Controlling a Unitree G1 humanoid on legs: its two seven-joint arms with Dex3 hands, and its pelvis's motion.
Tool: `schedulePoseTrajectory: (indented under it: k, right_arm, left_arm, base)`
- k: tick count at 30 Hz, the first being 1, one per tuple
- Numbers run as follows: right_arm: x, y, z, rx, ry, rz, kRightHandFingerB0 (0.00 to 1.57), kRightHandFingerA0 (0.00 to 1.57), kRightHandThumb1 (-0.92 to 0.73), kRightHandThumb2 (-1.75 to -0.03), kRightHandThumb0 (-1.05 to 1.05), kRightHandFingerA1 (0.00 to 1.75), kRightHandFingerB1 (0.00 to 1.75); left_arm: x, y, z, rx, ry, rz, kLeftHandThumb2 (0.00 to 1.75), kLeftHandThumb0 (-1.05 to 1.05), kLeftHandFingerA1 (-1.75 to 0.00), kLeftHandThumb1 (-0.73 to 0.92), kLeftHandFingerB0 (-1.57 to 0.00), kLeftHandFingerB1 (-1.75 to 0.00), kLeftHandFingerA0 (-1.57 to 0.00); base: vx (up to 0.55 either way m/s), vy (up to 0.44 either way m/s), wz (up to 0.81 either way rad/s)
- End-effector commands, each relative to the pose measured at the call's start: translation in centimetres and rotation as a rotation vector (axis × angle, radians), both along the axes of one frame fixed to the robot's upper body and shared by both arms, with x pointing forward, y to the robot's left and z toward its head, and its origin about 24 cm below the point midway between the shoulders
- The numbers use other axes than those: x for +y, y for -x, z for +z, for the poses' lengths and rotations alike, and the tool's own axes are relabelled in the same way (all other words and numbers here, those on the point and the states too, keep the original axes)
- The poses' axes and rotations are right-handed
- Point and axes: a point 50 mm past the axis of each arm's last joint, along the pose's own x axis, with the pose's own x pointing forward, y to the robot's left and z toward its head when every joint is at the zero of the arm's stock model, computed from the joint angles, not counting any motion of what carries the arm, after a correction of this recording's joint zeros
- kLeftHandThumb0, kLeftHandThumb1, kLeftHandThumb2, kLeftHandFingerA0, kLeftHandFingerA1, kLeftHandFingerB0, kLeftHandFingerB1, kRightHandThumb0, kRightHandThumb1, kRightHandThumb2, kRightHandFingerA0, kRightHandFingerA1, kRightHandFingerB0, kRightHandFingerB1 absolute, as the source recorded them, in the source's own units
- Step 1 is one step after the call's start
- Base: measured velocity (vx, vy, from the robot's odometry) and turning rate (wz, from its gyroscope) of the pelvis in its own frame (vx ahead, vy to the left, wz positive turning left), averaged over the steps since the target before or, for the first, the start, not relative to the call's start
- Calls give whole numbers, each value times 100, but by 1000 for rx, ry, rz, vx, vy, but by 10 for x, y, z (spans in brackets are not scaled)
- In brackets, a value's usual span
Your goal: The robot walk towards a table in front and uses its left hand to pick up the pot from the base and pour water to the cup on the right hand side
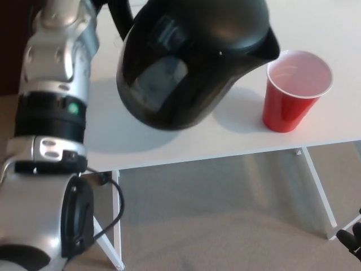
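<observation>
Left hand's grip I cannot tell; my left arm [53, 107] carries the pot [186, 62], tilted, spout over the red cup [294, 90].

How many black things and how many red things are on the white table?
Black: 1, the black plastic kettle pot, held tilted above the white table
Red: 1, the red plastic cup
Total: 2

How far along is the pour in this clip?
Done: the pot is lifted above the table, no base in view. In hand: it tilts with its spout at the cup rim, the left arm reaching its handle. Left: no stream is visible, so the pouring itself and returning the pot.
</observation>
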Motion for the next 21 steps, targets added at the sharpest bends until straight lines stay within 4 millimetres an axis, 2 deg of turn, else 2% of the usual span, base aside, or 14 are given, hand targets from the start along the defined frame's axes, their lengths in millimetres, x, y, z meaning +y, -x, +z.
schedulePoseTrajectory:
  k: [1,2,5,6,7,8,10,11,12,13,17,18,19,21]
  right_arm:
    - [-3,-3,3,-5,19,3,57,66,-49,-54,-24,49,44]
    - [-3,-3,4,-3,28,9,56,67,-48,-54,-25,49,44]
    - [-3,-3,4,-2,32,12,56,67,-48,-54,-25,49,44]
    - [-1,-6,5,-11,30,19,57,66,-49,-54,-26,48,44]
    - [0,-7,5,-13,31,22,57,67,-49,-54,-26,49,44]
    - [1,-8,6,-12,32,22,55,66,-42,-66,-33,57,52]
    - [2,-9,6,-11,34,21,55,66,-42,-66,-33,57,52]
    - [2,-11,6,-8,37,11,61,72,-49,-54,-24,50,45]
    - [2,-11,6,-6,39,7,61,72,-49,-54,-24,50,45]
    - [3,-13,7,-13,42,14,60,70,-48,-54,-26,49,45]
    - [3,-14,8,-14,45,16,60,70,-48,-54,-26,49,45]
    - [3,-15,9,-18,49,19,61,65,-47,-54,-26,48,45]
    - [4,-19,11,-26,55,24,64,67,-46,-53,-28,47,45]
    - [4,-21,13,-34,52,26,60,66,-47,-54,-26,48,45]
  left_arm:
    - [-10,-2,28,-156,-294,192,50,-32,-150,59,-62,-163,-75]
    - [-13,-3,29,-171,-332,204,77,-39,-125,46,-94,-132,-94]
    - [-15,-4,29,-179,-353,215,77,-39,-125,46,-94,-132,-94]
    - [-24,-6,33,-232,-471,261,82,-26,-135,39,-92,-110,-118]
    - [-25,-7,34,-240,-497,274,62,-35,-160,52,-93,-121,-95]
    - [-25,-8,34,-252,-527,284,60,-29,-164,56,-84,-119,-89]
    - [-25,-8,35,-270,-564,295,60,-29,-164,56,-84,-119,-89]
    - [-24,-9,35,-278,-614,318,60,-29,-149,56,-87,-75,-91]
    - [-24,-10,36,-282,-636,328,60,-29,-149,56,-87,-75,-91]
    - [-24,-11,36,-282,-676,346,58,-28,-169,56,-77,-140,-87]
    - [-23,-12,37,-287,-677,354,58,-28,-169,56,-77,-140,-87]
    - [-24,-12,39,-312,-698,362,57,-29,-173,54,-87,-114,-89]
    - [-27,-11,44,-357,-738,380,56,-26,-171,51,-93,-69,-88]
    - [-31,-11,50,-374,-754,390,55,-27,-156,50,-90,-58,-95]
  base:
    - [0,0,0]
    - [0,0,0]
    - [0,0,0]
    - [0,0,0]
    - [0,0,0]
    - [0,0,0]
    - [0,0,0]
    - [0,0,0]
    - [0,0,0]
    - [0,0,0]
    - [0,0,0]
    - [0,0,0]
    - [0,0,0]
    - [0,0,0]
